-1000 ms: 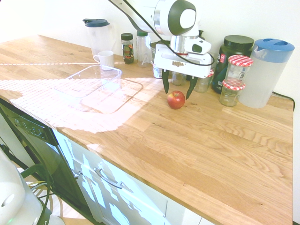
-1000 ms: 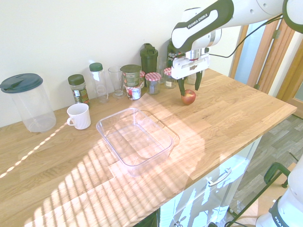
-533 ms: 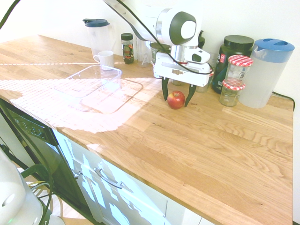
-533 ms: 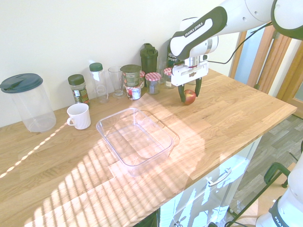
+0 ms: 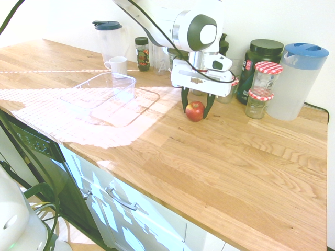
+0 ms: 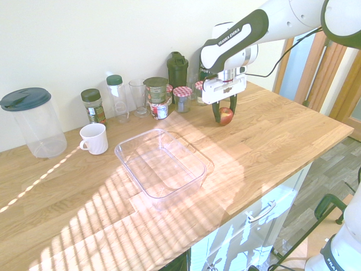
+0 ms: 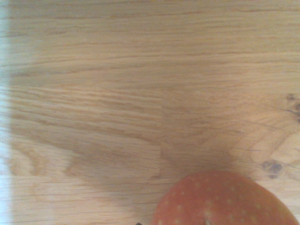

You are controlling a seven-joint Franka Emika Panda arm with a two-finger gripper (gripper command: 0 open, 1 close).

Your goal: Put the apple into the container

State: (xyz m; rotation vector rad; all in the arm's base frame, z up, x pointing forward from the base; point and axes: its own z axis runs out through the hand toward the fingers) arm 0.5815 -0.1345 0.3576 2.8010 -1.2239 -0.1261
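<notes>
The pincer (image 5: 195,106) points straight down and its two dark fingers (image 5: 184,102) stand on each side of the apple (image 5: 194,111), closed in against it as far as I can judge, so I read it as gripping the apple. The apple sits on the worktop (image 5: 251,157) or only just above it; I can't tell if it is lifted. In the wrist view the apple (image 7: 220,199) shows at the lower edge with bare wood around.

The relation that matters: the container (image 6: 161,167) lies well apart from the apple, nearer to the front edge of the worktop and towards the white mug (image 6: 93,138). In the first ext. view this is to the picture's left, in the second ext. view also to the left and lower. Its long axis runs diagonally across the worktop, approx. towards the front edge, and it is open on top and empty.

So the next move, I think, is up first, then across the free wood between them. The jars with red-checked lids (image 5: 263,86) stand just behind the pincer, so a lift should stay clear of them
</notes>
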